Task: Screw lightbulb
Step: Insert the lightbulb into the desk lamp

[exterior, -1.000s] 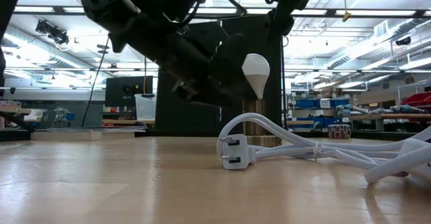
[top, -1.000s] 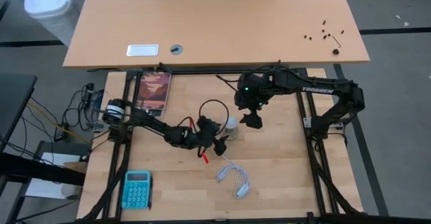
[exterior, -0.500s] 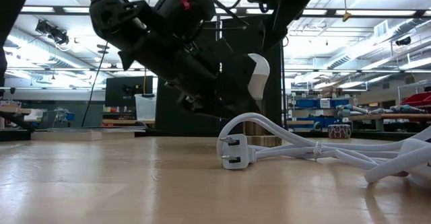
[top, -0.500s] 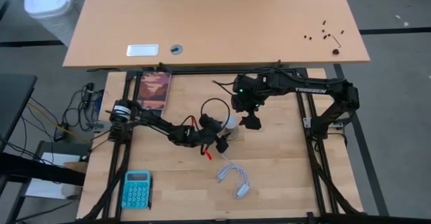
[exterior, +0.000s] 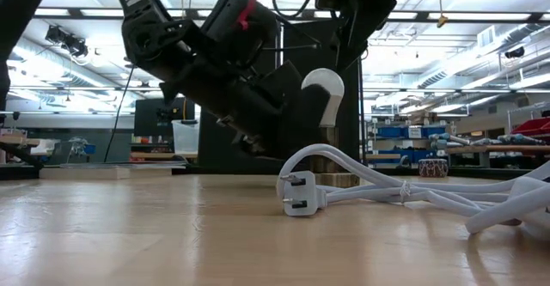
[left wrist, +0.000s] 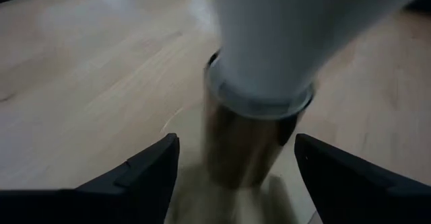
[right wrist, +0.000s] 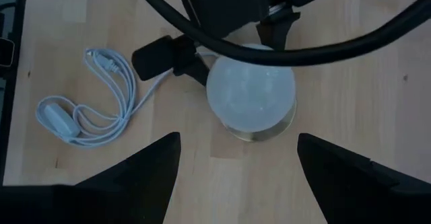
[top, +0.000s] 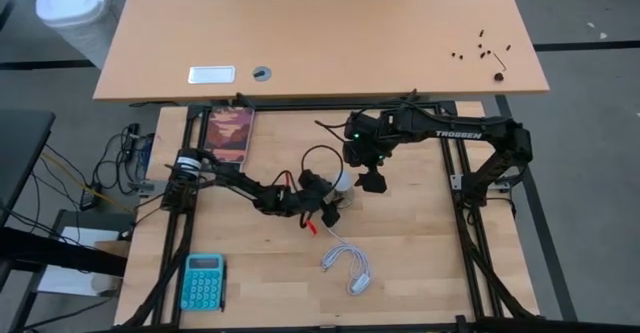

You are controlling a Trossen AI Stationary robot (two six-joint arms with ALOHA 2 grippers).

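White lightbulb (right wrist: 250,83) is sitting in its metal socket (left wrist: 246,146); left hand (left wrist: 236,167), fingers wide astride, should be squeezing squarely before twisting.

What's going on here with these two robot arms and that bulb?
The lightbulb stands upright in a metal socket near the middle of the table. The left gripper sits low beside the socket, its fingers open on either side of it and not touching. The right gripper hovers open just above the bulb. A white power cord lies loose nearby.
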